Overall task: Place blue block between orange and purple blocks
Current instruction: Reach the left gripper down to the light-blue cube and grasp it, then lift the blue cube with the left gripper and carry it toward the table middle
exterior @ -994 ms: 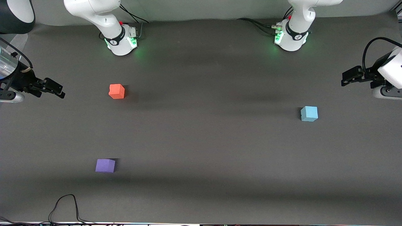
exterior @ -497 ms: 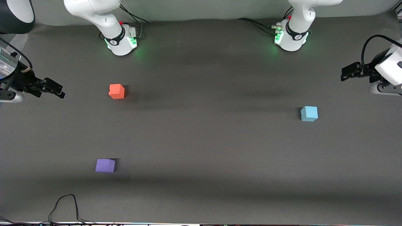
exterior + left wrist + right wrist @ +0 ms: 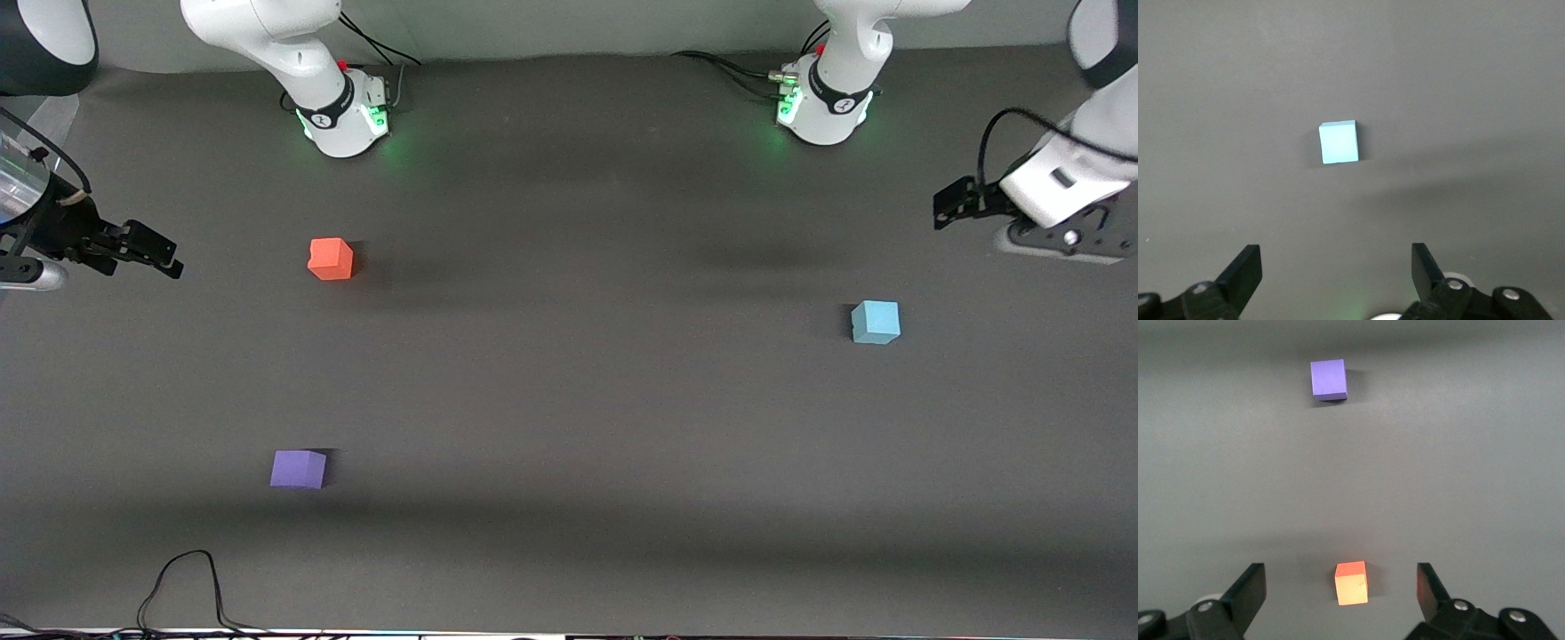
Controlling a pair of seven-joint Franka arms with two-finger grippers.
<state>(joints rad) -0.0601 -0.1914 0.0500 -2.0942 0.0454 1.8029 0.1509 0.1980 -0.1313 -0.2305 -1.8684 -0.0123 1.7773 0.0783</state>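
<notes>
Blue block sits untouched. Left gripper hangs above it, jaws wide, empty; centre before descending. Right gripper waits, open, empty.

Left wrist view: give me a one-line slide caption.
Open left gripper hangs over the dark table, blue block lying untouched ahead of its fingers.

Robotics laboratory test bench; two white arm bases and with green status lights are bolted along the top of the frame; a dark grey mat covers the table; loose black cables trail at the lower left; three plain coloured foam cubes are the only props.
</notes>
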